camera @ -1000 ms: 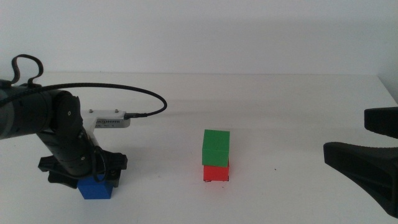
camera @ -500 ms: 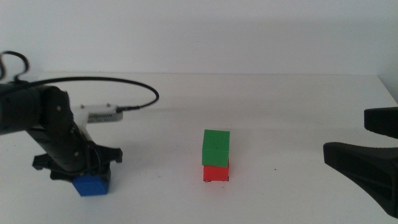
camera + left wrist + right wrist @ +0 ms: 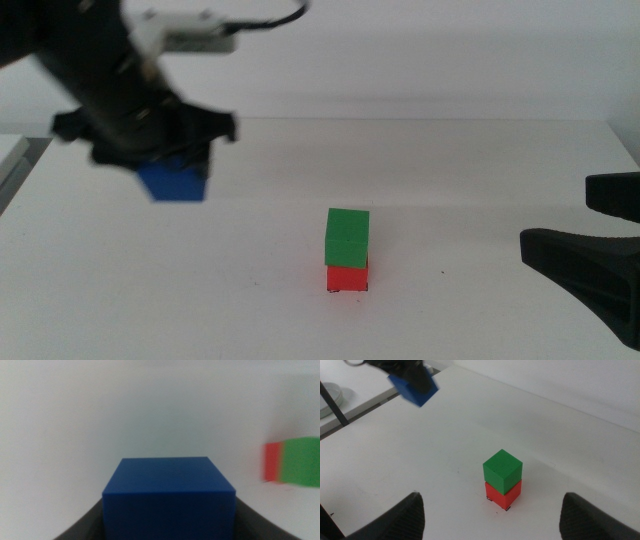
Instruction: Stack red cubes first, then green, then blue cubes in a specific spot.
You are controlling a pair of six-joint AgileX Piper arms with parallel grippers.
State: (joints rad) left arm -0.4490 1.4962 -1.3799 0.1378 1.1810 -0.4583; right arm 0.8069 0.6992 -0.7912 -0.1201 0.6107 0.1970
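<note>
1. The left gripper (image 3: 175, 175) holds the blue cube (image 3: 174, 183) clamped between its jaws, raised clear above the table (image 3: 480, 180), left of the stack.
2. The green cube (image 3: 347, 237) sits on the red cube (image 3: 347, 277) mid-table.
3. The right gripper (image 3: 492, 520) waits at the right edge, jaws spread wide and empty.

the left gripper (image 3: 172, 160) hangs high above the table's left side, jaws clamped on the blue cube (image 3: 175, 181). the right gripper (image 3: 492, 510) waits at the right edge, jaws spread wide.
</note>
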